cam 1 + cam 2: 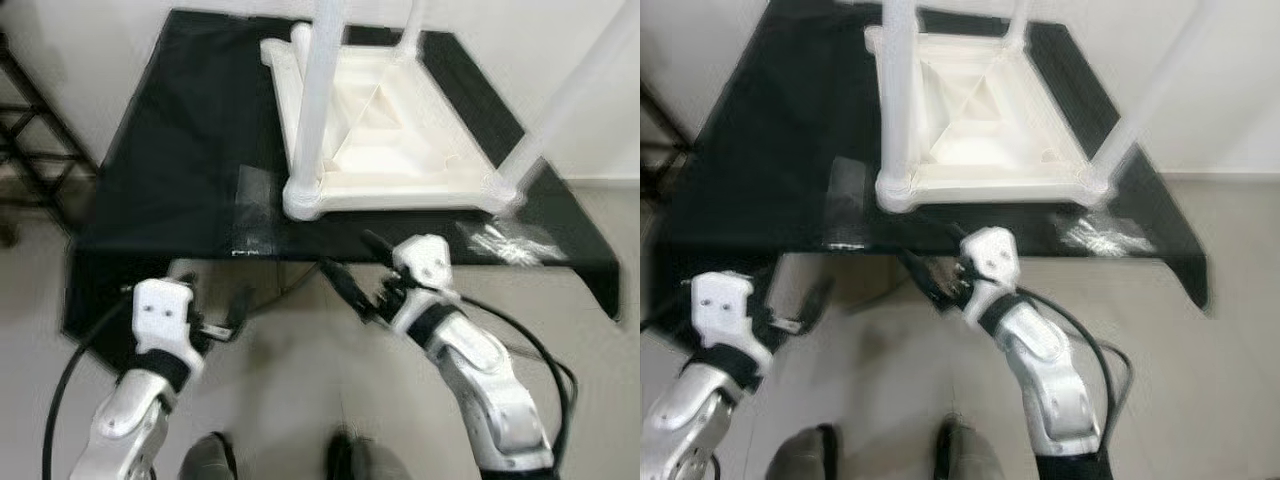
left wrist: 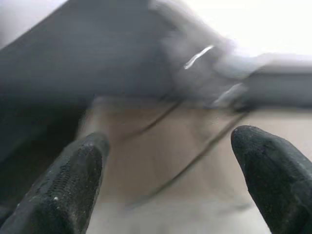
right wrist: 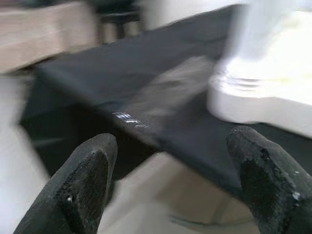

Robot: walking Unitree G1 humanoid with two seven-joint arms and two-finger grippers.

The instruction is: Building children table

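Note:
A white children's table lies upside down on a black-covered table, with its white legs standing up from the corners. My right gripper is open and holds nothing. It hovers just before the black table's front edge, below the near edge of the white table. In the right wrist view the open right gripper looks at the near left corner leg socket. My left gripper hangs open lower down at the left, in front of the black cloth, and the left wrist view faces beige floor.
Some clear tape lies on the black surface near its front right corner. A pale tape patch sits near the front edge. A dark rack stands at the left. Cables trail from both arms, and my feet are below.

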